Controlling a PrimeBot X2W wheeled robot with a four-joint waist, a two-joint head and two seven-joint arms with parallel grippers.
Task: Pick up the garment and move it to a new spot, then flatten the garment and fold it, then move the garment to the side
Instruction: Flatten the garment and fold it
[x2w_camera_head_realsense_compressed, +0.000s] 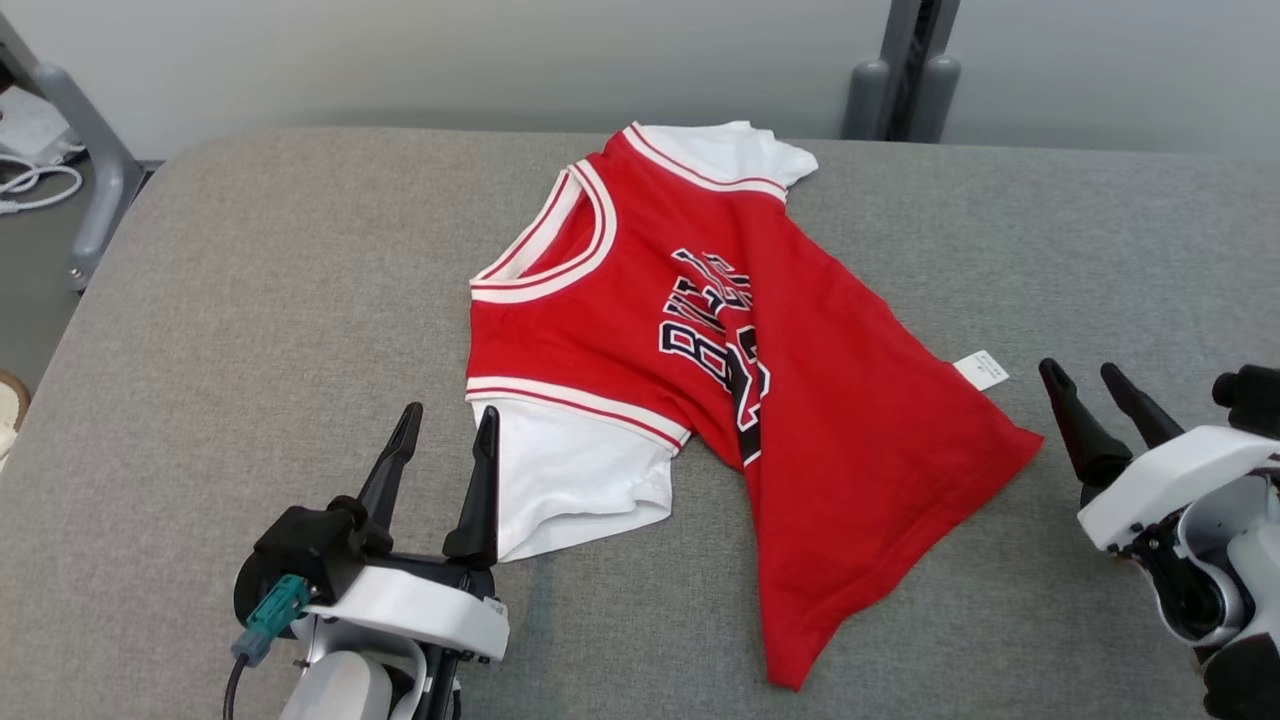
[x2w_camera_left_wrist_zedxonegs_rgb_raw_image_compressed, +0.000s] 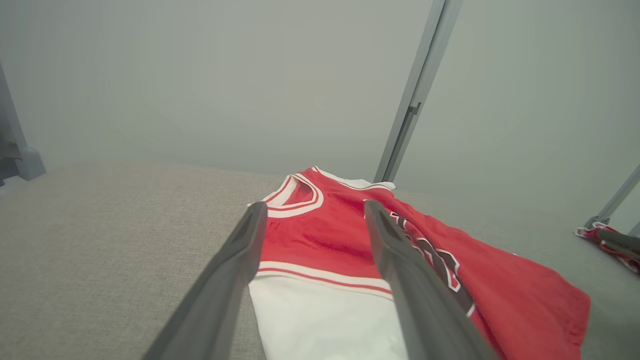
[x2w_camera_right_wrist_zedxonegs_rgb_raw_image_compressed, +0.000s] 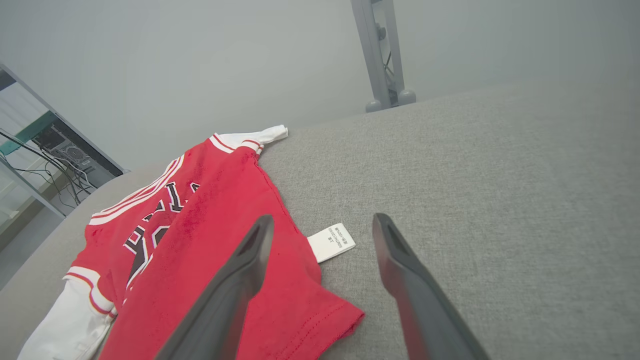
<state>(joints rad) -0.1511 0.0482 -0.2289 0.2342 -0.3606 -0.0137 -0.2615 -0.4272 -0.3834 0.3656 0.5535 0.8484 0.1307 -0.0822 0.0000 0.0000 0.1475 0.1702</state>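
Right hand (x2w_camera_head_realsense_compressed: 1077, 368) beside tag (x2w_camera_head_realsense_compressed: 981, 369) of garment (x2w_camera_head_realsense_compressed: 820, 400)

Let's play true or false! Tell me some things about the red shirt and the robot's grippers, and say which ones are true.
1. The garment is mostly red. True.
2. The left gripper is holding the garment. False: it is open beside the near white sleeve and holds nothing.
3. A white tag sticks out at the garment's edge. True.
4. The right gripper is shut. False: its fingers stand apart with nothing between them.
5. The table has a blue cover. False: the cover is grey.
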